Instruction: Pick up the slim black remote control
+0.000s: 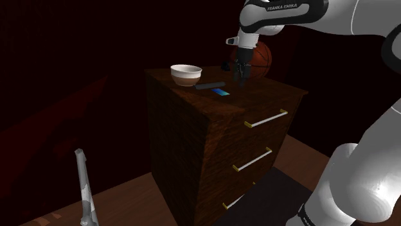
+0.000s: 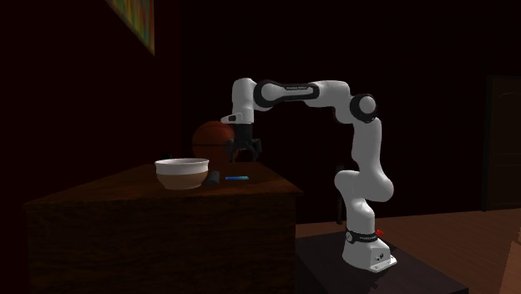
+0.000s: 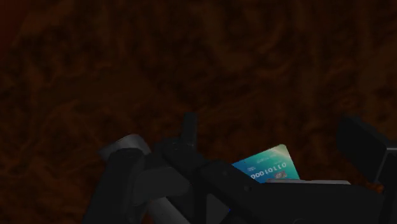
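Note:
A slim dark remote (image 1: pixel 211 85) lies flat on the top of a dark wooden dresser (image 1: pixel 193 103), between a white bowl (image 1: pixel 186 74) and a small blue card (image 1: pixel 221 93). My black gripper (image 1: pixel 242 78) hangs just above the top, on the shoulder view's right of the remote and card, not touching them. In the second exterior view the gripper (image 2: pixel 243 154) is open over the card (image 2: pixel 238 178), with the remote (image 2: pixel 214 177) beside the bowl (image 2: pixel 181 173). In the wrist view the card (image 3: pixel 267 165) shows between the spread fingers (image 3: pixel 364 147).
An orange basketball (image 1: pixel 259 58) rests at the back of the dresser top, right behind the gripper. The dresser front has three drawers with pale handles (image 1: pixel 266 119). A grey upright object (image 1: pixel 83 189) stands on the floor at the shoulder view's lower left.

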